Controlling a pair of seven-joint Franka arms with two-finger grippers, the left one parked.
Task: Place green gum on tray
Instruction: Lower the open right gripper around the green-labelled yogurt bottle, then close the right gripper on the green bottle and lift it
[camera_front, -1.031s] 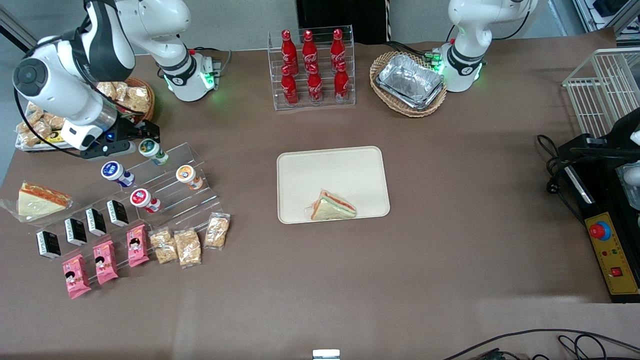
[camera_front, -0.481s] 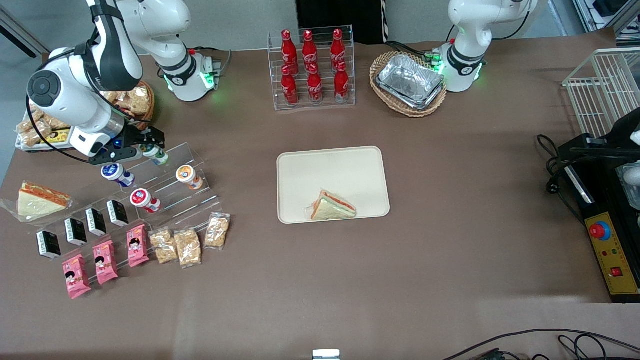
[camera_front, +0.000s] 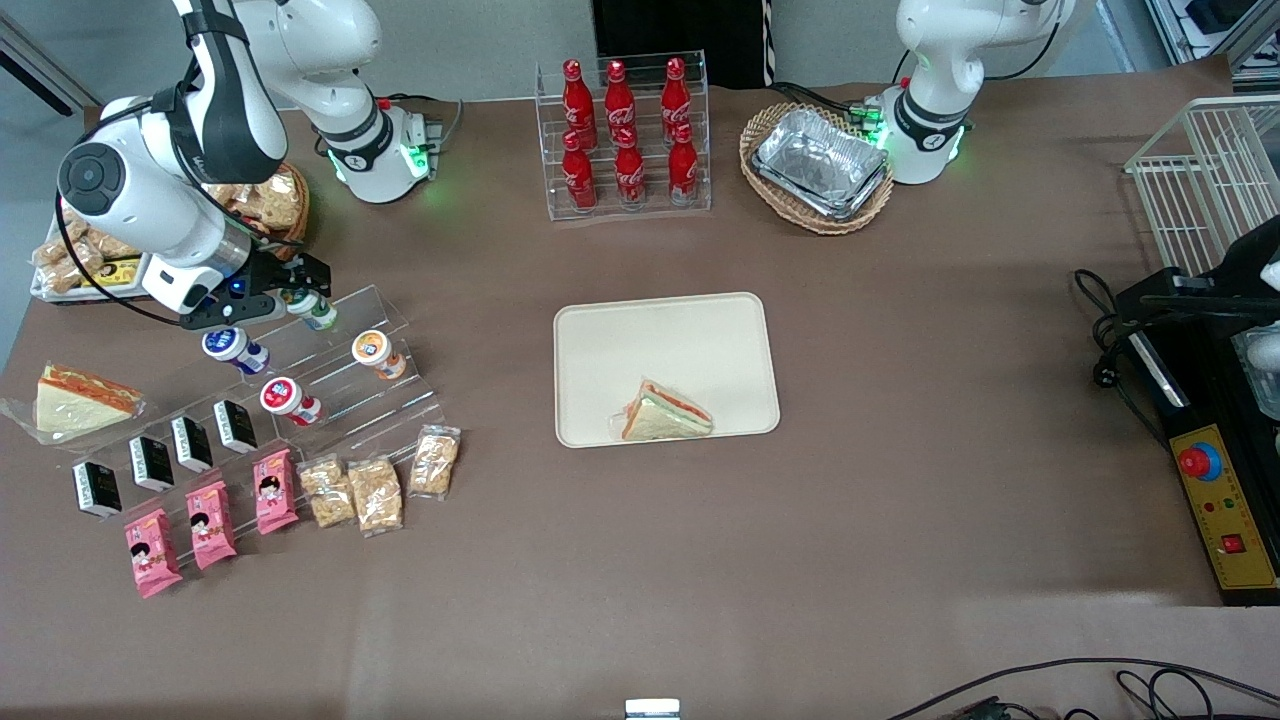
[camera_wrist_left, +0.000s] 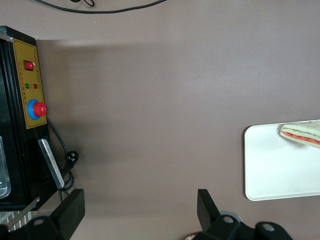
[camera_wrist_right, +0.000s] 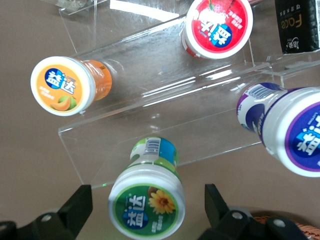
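The right arm's gripper (camera_front: 297, 291) hangs low over the top step of the clear acrylic riser (camera_front: 345, 375), its two fingers (camera_wrist_right: 75, 207) spread wide with the green gum (camera_wrist_right: 147, 200) standing between them, a gap showing on each side of the bottle, so nothing is clamped. From the front, the green gum (camera_front: 312, 312) sits on the riser's highest step, at about nine o'clock from the tray (camera_front: 665, 335) and well apart from it, toward the working arm's end of the table. Around the green bottle, taking the front camera as six o'clock, the blue-lidded bottle (camera_front: 233, 347) lies at roughly eight o'clock, the orange-lidded bottle (camera_front: 377, 352) at about four, and the red-lidded bottle (camera_front: 288, 399) near six, one step lower. The beige tray lies flat in the middle of the table with a wrapped sandwich (camera_front: 665, 412) at the middle of its edge nearest the camera. At twelve o'clock from the tray stands the rack of red cola bottles (camera_front: 622, 135).
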